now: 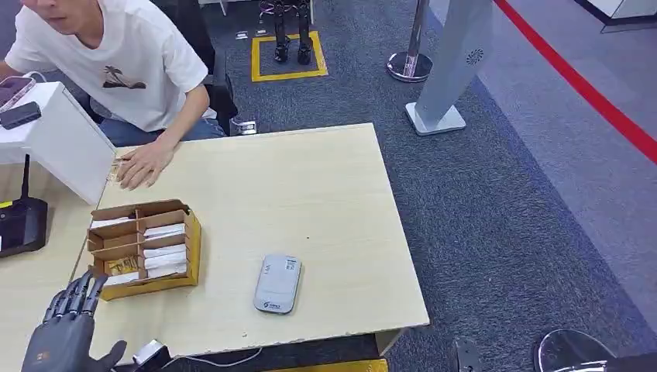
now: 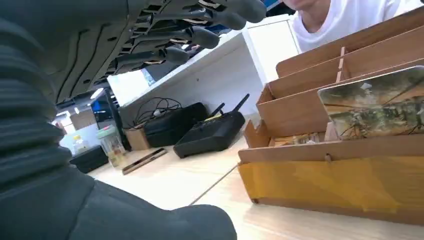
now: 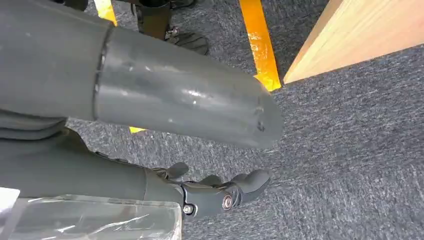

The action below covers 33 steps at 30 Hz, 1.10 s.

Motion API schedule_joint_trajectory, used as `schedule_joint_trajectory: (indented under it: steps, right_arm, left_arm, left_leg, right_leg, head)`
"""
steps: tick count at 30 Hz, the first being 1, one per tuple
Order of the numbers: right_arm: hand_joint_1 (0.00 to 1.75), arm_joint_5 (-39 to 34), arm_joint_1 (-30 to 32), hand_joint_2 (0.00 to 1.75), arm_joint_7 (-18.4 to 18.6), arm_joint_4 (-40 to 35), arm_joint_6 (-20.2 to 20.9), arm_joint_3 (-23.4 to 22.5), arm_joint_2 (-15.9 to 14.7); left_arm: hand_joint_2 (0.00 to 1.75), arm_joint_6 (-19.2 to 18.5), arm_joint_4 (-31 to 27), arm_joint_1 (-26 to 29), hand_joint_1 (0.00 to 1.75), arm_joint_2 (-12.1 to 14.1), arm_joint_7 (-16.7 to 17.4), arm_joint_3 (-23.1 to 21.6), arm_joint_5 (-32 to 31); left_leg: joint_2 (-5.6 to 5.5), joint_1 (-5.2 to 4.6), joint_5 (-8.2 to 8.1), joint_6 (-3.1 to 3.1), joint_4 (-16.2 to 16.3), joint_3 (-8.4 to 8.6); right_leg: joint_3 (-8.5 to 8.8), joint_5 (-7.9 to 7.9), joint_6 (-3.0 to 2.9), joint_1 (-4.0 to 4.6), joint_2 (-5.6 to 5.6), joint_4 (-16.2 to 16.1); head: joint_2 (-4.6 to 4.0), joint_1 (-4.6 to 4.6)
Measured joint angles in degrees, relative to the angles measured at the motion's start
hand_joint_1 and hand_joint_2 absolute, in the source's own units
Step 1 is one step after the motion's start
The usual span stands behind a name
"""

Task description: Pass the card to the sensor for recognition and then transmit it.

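A brown and yellow cardboard box (image 1: 192,242) with several slots of white cards stands on the near left of the wooden table (image 1: 310,186). One picture card (image 1: 122,266) leans in its nearest slot, and it appears close up as the picture card (image 2: 375,102) in the box (image 2: 340,185). My left hand (image 1: 66,325) hovers just in front of the box, fingers (image 2: 200,32) stretched out and apart, holding nothing. The grey rounded sensor (image 1: 277,284) lies flat to the right of the box. My right hand (image 3: 200,150) hangs beside the table over the carpet, empty, thumb apart from the fingers (image 3: 225,192).
A person in a white shirt sits at the far left, one hand (image 1: 143,164) flat on the table. A white stand (image 1: 58,143) and a black router (image 1: 19,225) occupy the left side. Grey carpet (image 1: 503,217) with yellow tape lies right of the table edge.
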Motion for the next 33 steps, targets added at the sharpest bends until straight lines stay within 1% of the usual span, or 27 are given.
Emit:
schedule_joint_trajectory:
  steps: [4,9,21,28,33]
  right_arm:
    - [0.0,0.33,-0.42,0.0,0.22,0.0,0.04,0.07,0.0]
    - [0.0,0.59,-0.7,0.0,0.37,0.0,0.02,0.15,0.0]
    - [0.0,0.92,-0.78,0.0,0.57,0.02,0.02,0.57,0.0]
    - [0.0,0.94,-0.79,0.0,0.61,0.02,0.02,0.59,0.0]
    - [0.0,1.27,-0.84,0.0,1.05,0.02,0.02,0.7,0.0]
  left_arm:
    - [1.75,-0.46,2.05,-3.16,0.0,-0.44,-1.57,0.0,1.12]
    - [1.75,-0.88,4.44,-6.02,0.0,-0.96,-2.14,-0.04,1.55]
    - [1.75,-1.25,7.32,-8.96,0.0,-1.64,-2.95,-0.44,1.92]
    - [1.75,-1.42,7.91,-9.43,0.0,-1.73,-3.06,-0.7,2.06]
    - [1.75,-2.21,9.53,-11.28,0.0,-1.79,-3.59,-1.44,3.48]
  left_leg:
    - [0.0,0.0,0.0,0.0,0.0,0.0]
    - [0.0,0.0,0.01,0.0,0.0,0.01]
    - [0.01,0.0,0.0,0.0,0.01,0.01]
    - [0.01,0.0,0.01,0.0,0.01,0.01]
    - [0.0,0.0,0.0,0.0,0.01,0.01]
  right_leg:
    - [0.01,0.02,-0.01,0.0,-0.01,0.0]
    - [0.01,0.03,-0.02,0.0,0.0,0.0]
    - [0.0,0.02,-0.01,0.0,0.01,0.0]
    - [0.0,0.02,-0.01,0.0,0.01,0.0]
    - [0.0,0.02,-0.01,0.0,0.01,0.0]
  head:
    - [-0.02,0.0]
    - [0.0,0.0]
    - [0.0,0.02]
    - [0.0,0.02]
    - [-0.02,0.02]
